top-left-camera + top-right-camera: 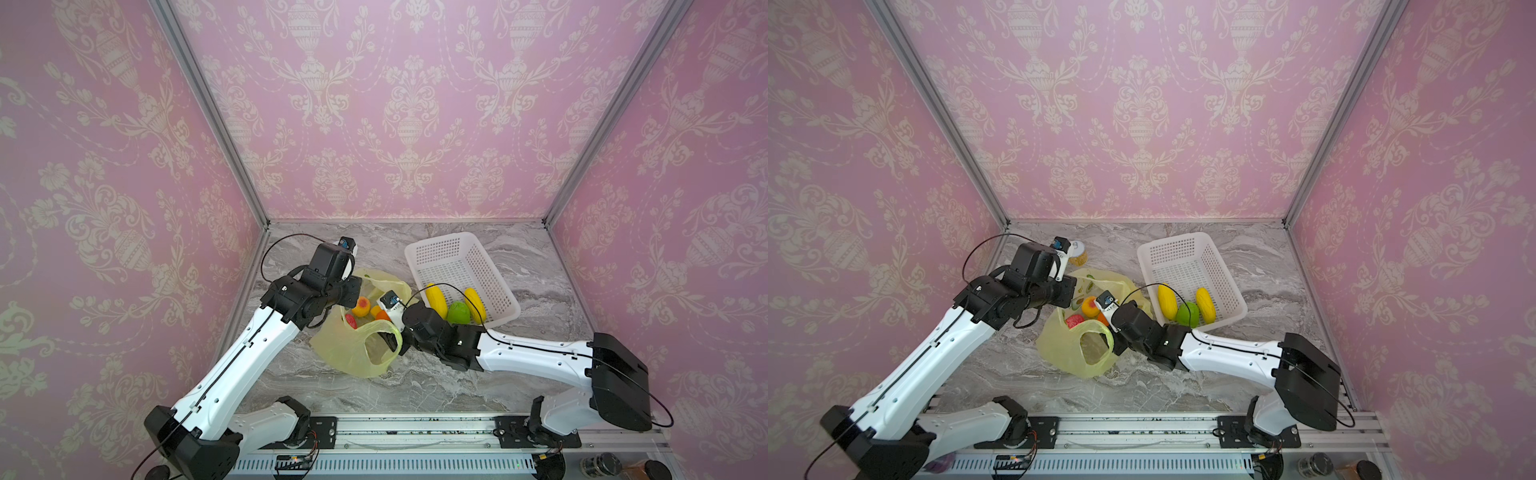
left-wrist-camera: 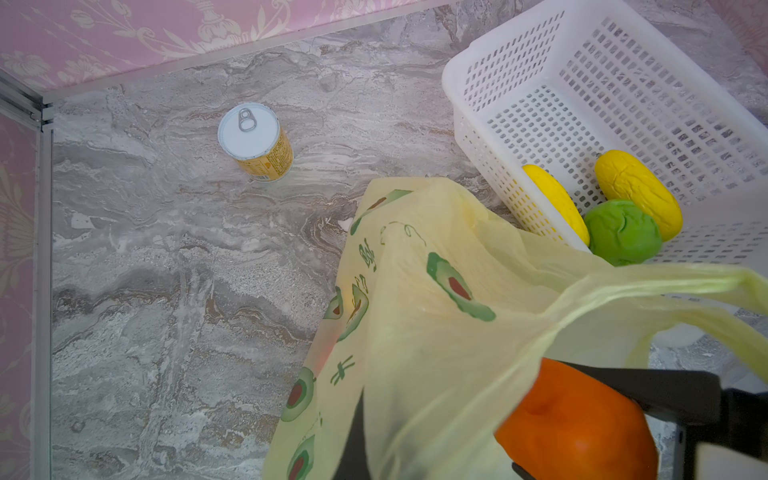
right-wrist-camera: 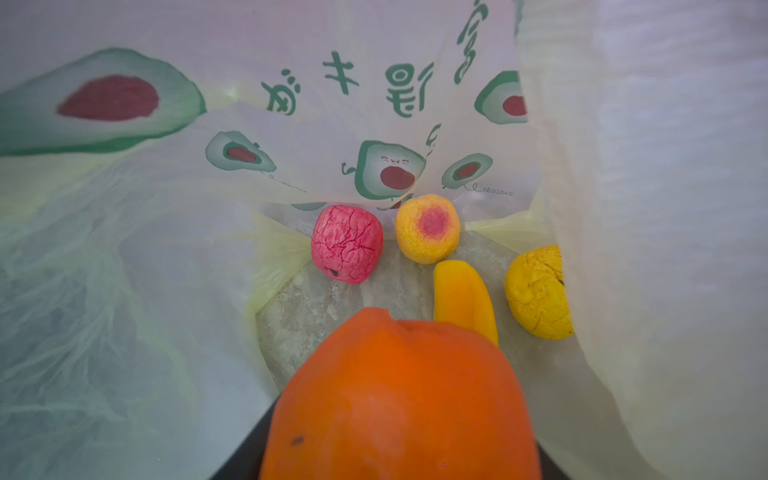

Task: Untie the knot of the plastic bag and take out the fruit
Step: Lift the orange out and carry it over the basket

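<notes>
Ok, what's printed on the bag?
Green avocados with red pits on the plastic bag; right wrist view.

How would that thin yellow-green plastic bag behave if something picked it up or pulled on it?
Probably very floppy: the plastic bag lies crumpled in folds on the table. Likely light, since its film is thin enough to see the table through it. Pulled, it would probably stretch and drag rather than keep shape, and the loose fruit inside could roll.

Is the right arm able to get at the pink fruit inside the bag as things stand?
Probably not yet. The right gripper is inside the open bag and the pink fruit lies uncovered ahead, but its jaws seem closed on the orange fruit, which blocks the way.
</notes>
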Robot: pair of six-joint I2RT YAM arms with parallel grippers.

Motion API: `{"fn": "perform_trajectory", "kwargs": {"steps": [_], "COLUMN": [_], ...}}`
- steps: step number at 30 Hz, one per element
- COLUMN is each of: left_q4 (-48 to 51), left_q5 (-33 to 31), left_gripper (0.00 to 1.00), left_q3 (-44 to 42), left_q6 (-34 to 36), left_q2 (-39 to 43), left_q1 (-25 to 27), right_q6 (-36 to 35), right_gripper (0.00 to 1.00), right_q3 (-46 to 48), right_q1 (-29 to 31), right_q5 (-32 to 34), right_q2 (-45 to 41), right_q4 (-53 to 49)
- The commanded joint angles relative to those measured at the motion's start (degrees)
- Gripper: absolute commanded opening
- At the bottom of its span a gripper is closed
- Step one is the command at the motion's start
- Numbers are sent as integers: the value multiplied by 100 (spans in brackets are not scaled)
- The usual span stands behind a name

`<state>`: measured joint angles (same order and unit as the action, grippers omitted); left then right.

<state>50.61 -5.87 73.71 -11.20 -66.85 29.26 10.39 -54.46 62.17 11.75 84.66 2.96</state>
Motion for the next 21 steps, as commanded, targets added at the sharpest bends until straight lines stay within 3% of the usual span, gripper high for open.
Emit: {"fn": "perform_trajectory", "kwargs": {"steps": [1, 7, 15, 21], "left_q4": [102, 80, 98, 113], "left_q5": [-71, -128, -160, -72], "left_gripper": [0, 0, 0, 0], "left_q3": [-50, -69, -59, -41], "left_q6": [97, 92, 96, 88], "left_q2": [-56, -20, -47, -126], "left_q1": [-60, -60, -69, -78], "right_q6": [93, 24, 51, 281], "right_gripper": [25, 24, 19, 17], "right_q3": [199, 803, 1889, 2091], "right_q1": [14, 85, -43, -579], "right_q5": [-149, -208, 962, 2129], "right_q2": [-363, -1676, -4247, -5078], "right_q4": [265, 276, 20, -595]}}
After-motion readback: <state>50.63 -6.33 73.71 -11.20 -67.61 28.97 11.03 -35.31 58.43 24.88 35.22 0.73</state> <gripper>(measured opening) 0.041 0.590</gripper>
